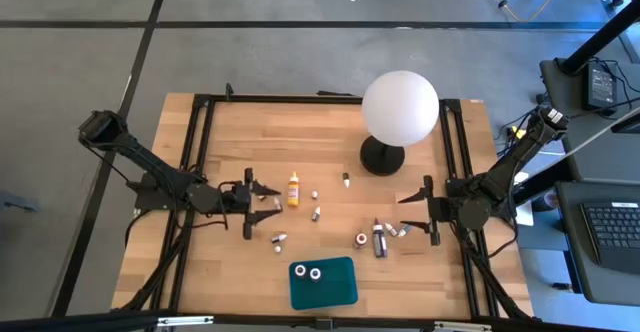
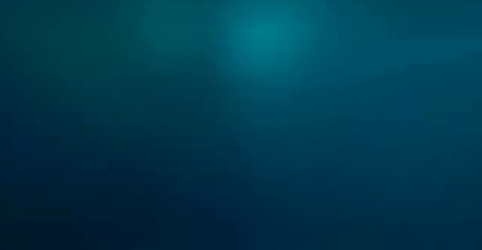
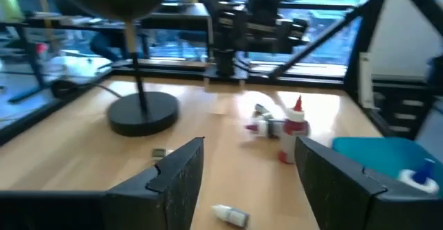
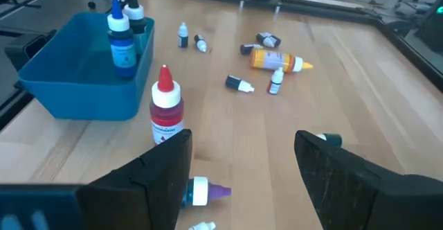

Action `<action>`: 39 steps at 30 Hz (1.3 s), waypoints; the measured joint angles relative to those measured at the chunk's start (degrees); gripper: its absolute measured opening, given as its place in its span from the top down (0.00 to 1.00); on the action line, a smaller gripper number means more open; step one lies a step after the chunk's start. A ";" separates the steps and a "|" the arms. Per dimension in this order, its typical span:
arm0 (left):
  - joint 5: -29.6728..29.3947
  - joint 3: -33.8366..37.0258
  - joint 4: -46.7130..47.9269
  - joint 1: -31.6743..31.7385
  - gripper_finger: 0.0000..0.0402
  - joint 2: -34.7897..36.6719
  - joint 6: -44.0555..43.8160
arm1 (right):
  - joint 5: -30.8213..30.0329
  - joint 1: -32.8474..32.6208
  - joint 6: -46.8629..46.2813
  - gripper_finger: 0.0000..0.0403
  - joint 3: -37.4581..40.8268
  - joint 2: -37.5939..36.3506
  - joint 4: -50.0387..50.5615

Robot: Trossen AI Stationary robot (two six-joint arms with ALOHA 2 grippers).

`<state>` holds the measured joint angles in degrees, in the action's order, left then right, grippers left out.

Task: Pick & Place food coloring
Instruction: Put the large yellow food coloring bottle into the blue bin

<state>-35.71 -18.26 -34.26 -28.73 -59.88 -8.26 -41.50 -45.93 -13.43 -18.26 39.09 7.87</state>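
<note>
Small food coloring bottles lie scattered on the wooden table: a yellow one point(image 1: 294, 189) point(image 4: 277, 60) on its side, a dark purple one point(image 1: 379, 238), an upright red one point(image 4: 166, 109) point(image 3: 294, 122), and several tiny white-capped ones point(image 1: 316, 213). Two more stand in the teal tray point(image 1: 335, 290), among them a blue bottle point(image 4: 123, 43). My left gripper point(image 1: 270, 201) point(image 3: 249, 181) is open, just left of the yellow bottle. My right gripper point(image 1: 412, 215) point(image 4: 242, 167) is open, right of the purple bottle. A purple-tipped bottle point(image 4: 204, 192) lies ahead of its fingers, untouched.
A white globe lamp point(image 1: 400, 107) on a black base point(image 1: 381, 155) point(image 3: 143, 112) stands at the far middle of the table. The tray sits at the near edge. The low view shows only a teal blur. Black frame rails point(image 1: 200, 162) run along both sides.
</note>
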 joint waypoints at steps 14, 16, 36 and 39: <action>-6.85 -6.26 12.13 6.09 0.32 0.00 -14.72 | -1.18 0.03 0.22 0.36 0.00 0.00 -0.91; -2.86 -11.63 22.44 9.68 0.33 -0.89 -16.84 | -3.07 0.07 0.20 0.36 0.00 0.02 -0.86; 30.97 -43.91 69.26 37.72 0.40 -28.95 -39.10 | -4.52 0.07 -2.20 0.36 0.00 0.02 -1.21; 33.60 -43.89 69.44 38.82 0.40 -31.57 -40.75 | -4.52 0.07 -2.87 0.36 0.00 0.02 -1.22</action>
<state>-2.12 -62.15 35.18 10.09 -91.45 -49.01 -46.02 -45.87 -16.29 -18.26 39.11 6.65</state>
